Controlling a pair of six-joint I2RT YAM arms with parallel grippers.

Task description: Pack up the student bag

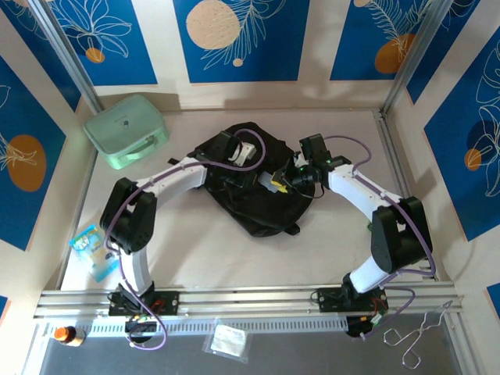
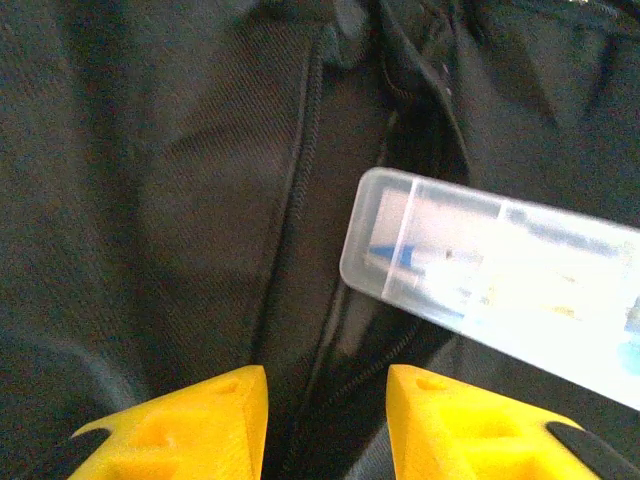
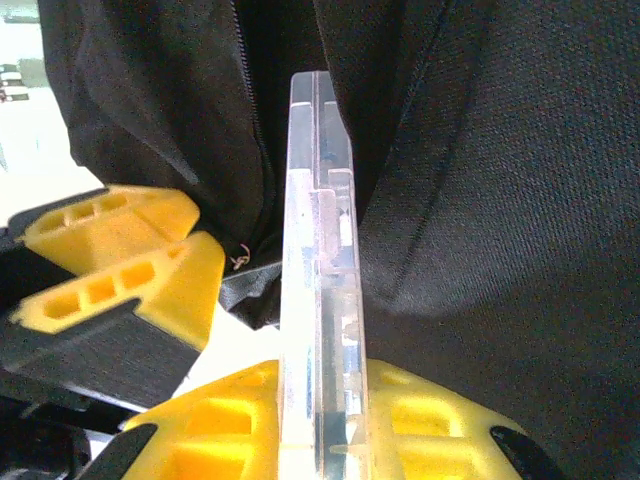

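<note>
Backpack lengthwise far-left to near-right

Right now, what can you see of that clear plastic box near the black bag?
The clear plastic box is long, flat and see-through, with rounded corners. Blurred blue and white items show inside. The right gripper clamps one end, holding it on edge. The other end reaches over the zip opening of the student bag. Whether it touches the fabric is unclear.
</note>
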